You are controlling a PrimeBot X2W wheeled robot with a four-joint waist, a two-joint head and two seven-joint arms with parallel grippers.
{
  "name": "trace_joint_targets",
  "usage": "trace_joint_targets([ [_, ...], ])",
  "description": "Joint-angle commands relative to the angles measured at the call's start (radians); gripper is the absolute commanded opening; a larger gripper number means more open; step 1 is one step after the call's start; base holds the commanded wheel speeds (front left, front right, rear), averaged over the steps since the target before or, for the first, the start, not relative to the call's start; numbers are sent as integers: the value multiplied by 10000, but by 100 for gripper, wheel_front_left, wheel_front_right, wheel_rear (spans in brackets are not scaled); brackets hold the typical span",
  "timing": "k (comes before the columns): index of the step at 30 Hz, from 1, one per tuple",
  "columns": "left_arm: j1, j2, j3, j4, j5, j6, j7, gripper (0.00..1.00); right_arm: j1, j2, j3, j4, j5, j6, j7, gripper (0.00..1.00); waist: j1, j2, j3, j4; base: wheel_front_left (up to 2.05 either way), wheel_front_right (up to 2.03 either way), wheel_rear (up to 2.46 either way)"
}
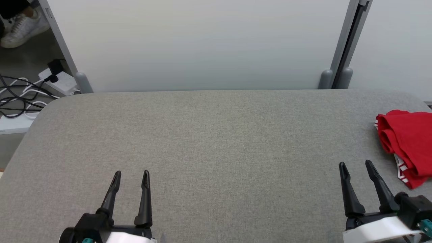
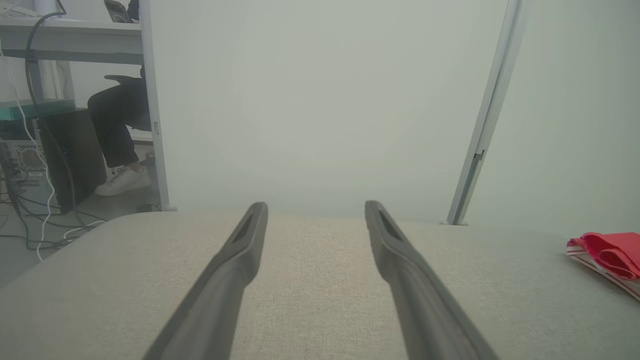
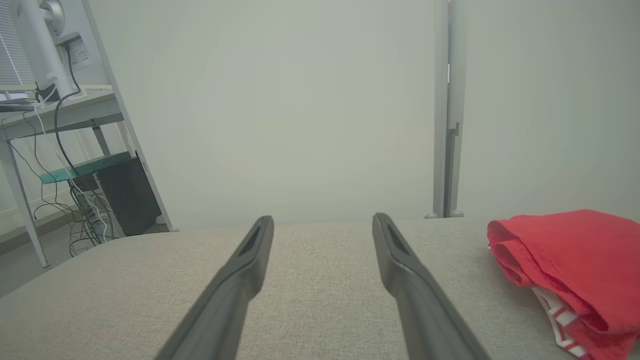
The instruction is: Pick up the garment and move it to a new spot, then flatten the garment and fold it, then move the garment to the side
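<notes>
table: grey woven fabric with rounded corners is being seen beneath both pairs of jaws | garment: red cloth with white-striped trim is being left bunched in soft folds, just right of the jaws of the right gripper | left gripper: jaws are being held apart on both sides, nothing gripped
</notes>
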Motion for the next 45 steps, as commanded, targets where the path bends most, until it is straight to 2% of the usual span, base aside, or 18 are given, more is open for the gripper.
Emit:
trace_joint_targets([
  [1, -118, 25, 367, -267, -24, -125, -101, 100, -20, -41, 10, -577, -146, 0, -105, 100, 0, 0, -131, 138, 0, 0, 0],
  [5, 302, 25, 484, -287, 25, -274, -101, 100, 773, 23, -284, -1225, -393, 0, -105, 100, 0, 0, -355, 305, 0, 0, 0],
  [13, 853, 25, 706, -234, 133, -345, -101, 100, 1701, 222, -531, -1413, -512, 0, -105, 100, 0, 0, -688, 507, 0, 0, 0],
  [32, 1011, 24, 789, 3, 308, -255, -101, 100, 2032, 349, -560, -1518, -617, 0, -105, 100, 0, 0, -850, 532, 0, 0, 0],
  [33, 1390, 12, 448, 274, 221, -313, 3, 0, 2256, 502, -780, -1219, -505, 0, 0, 0, 0, 0, -849, 533, 0, 0, 0],
  [41, 1535, -35, 412, 936, -118, -359, 126, 0, 2418, 605, -765, -583, -197, 0, 112, 0, 2, 0, -833, 526, 0, 0, 0],
  [45, 1433, -31, 488, 959, -562, -418, 238, 0, 2316, 590, -793, -555, 251, 0, 223, 0, 22, 0, -799, 493, 0, 0, 0],
])
